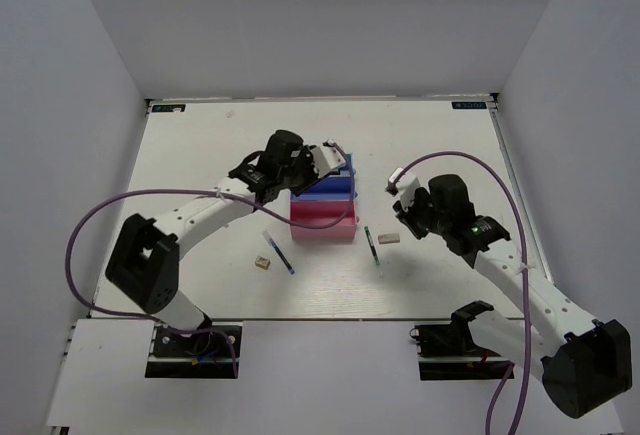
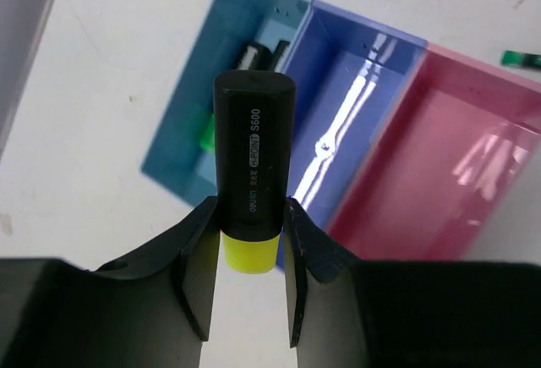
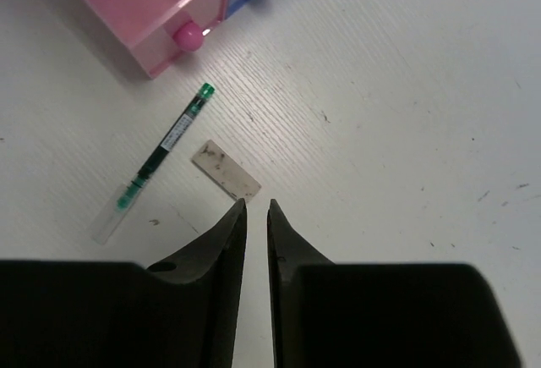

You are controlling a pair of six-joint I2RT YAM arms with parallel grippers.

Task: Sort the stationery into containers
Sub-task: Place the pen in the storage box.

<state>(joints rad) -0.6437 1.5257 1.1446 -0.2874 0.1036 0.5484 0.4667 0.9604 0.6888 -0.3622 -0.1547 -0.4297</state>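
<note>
My left gripper (image 2: pixel 249 245) is shut on the yellow highlighter (image 2: pixel 254 156) just below its black cap. It holds the highlighter in the air over the edge between the teal tray (image 2: pixel 182 144) and the blue tray (image 2: pixel 363 114). Dark items (image 2: pixel 258 53) lie in the teal tray, partly hidden. The pink tray (image 2: pixel 439 173) is bare inside. My right gripper (image 3: pixel 256 205) has its jaws nearly together and empty, well above the table beside a tan eraser (image 3: pixel 225 170) and the dark-green pen (image 3: pixel 161 152). The blue pen (image 1: pixel 279 254) and a second eraser (image 1: pixel 263 263) lie front left.
The three trays stand in a row at the table's middle, the pink tray (image 1: pixel 322 220) nearest. The left arm (image 1: pixel 200 210) reaches over them from the left. The pink tray's round knob (image 3: pixel 188 36) faces my right gripper. White walls enclose the table.
</note>
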